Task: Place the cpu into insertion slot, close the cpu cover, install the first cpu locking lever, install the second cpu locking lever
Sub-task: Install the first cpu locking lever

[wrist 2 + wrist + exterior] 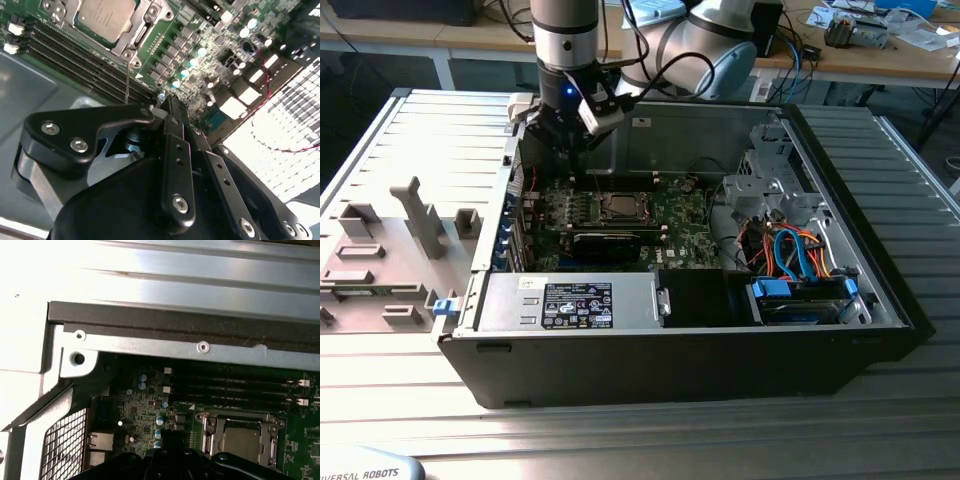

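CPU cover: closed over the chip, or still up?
Closed. The cpu cover lies flat on the insertion slot, its frame around the cpu.

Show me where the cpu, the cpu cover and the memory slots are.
cpu (105, 14): second wrist view, its silver top.
cpu cover (209, 434): first wrist view, the frame's side bar.
memory slots (235, 386): first wrist view, middle of the long black slots.

Silver-grey arm (565, 30), black screw-studded end effector (172, 107).

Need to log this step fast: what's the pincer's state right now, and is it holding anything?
Pincer: shut, fingers together, nothing visibly held; it hovers above the motherboard beside the cpu, which sits under the cpu cover.
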You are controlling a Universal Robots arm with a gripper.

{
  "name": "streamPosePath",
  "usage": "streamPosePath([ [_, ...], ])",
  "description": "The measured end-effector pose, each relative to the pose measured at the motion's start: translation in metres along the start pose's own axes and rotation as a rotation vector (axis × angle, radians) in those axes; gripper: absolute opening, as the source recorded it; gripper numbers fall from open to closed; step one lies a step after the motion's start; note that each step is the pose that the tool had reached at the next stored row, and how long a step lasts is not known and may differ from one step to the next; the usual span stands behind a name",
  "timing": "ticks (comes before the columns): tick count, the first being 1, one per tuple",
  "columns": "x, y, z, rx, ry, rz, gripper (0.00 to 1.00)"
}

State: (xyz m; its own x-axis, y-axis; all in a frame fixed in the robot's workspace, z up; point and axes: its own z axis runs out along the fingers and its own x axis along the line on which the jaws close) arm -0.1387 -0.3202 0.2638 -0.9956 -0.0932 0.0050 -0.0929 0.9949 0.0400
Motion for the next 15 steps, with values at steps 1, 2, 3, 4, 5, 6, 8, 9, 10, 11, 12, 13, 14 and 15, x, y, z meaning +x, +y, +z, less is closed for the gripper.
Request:
streamPosePath([
  [1,-0.003,0.0069,0.001,0.0001,0.0001,0.0,0.11],
  [2,-0.0044,0.009,0.0017,0.0,0.0001,0.0,0.11],
  [3,-0.0057,0.0104,0.0022,0.0,0.0,0.0,0.11],
  [4,-0.0082,0.012,0.0028,0.0,0.0002,0.0,0.11],
  [5,-0.0128,0.0138,0.0035,0.0001,0.0004,0.0,0.11],
  [6,-0.0147,0.0145,0.0039,0.0003,0.0004,0.0,0.11],
  [8,-0.0149,0.0145,0.0039,0.0003,0.0004,0.0,0.11],
  [9,-0.015,0.0145,0.0039,0.0004,0.0004,0.0,0.11],
  [10,-0.015,0.0145,0.004,0.0004,0.0004,0.0,0.11],
  [11,-0.015,0.0145,0.004,0.0004,0.0004,0.0,0.11],
  [12,-0.015,0.0145,0.004,0.0004,0.0004,0.0,0.11],
  [13,-0.015,0.0145,0.004,0.0005,0.0004,0.0,0.11],
  [14,-0.015,0.0145,0.004,0.0005,0.0004,0.0,0.11],
  [15,-0.0152,0.0145,0.0041,0.0007,0.0003,0.0,0.11],
])
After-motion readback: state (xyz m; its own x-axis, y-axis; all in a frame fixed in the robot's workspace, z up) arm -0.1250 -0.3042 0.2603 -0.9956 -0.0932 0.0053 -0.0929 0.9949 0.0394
